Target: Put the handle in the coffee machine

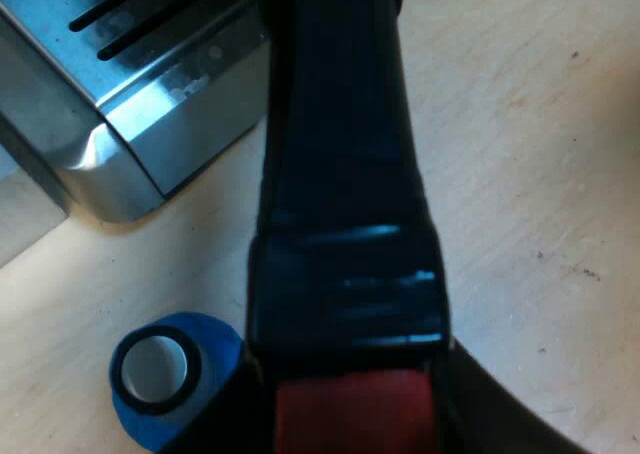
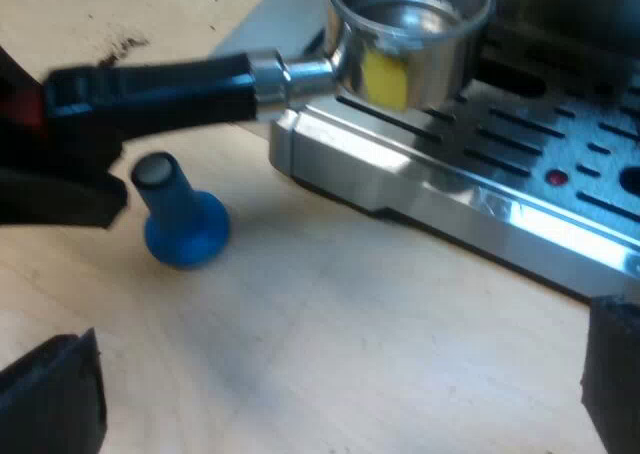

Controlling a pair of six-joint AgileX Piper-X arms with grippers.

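Leverage worries me: my left gripper (image 1: 352, 414) clamps the holder (image 2: 420, 64) by its handle's red end, basket over the machine's drip tray (image 2: 520, 144), right gripper (image 2: 330, 404) open and empty, so a misaligned lift could twist it loose.

My holder (image 2: 440, 59) has a polished, mirror-bright metal cup. The machine's drip tray (image 2: 450, 189) beneath it is brushed steel with a shiny bevelled edge. The handle (image 1: 340, 174) is glossy black and plastic-looking, catching streaks of light, with a duller red end (image 1: 350, 409). Near the machine's corner, the tamper (image 2: 182, 224) looks like smooth matt blue plastic with a grey, metal-like disc ringed in black on top, and the table (image 2: 330, 324) is pale, smooth wood with faint dark specks.
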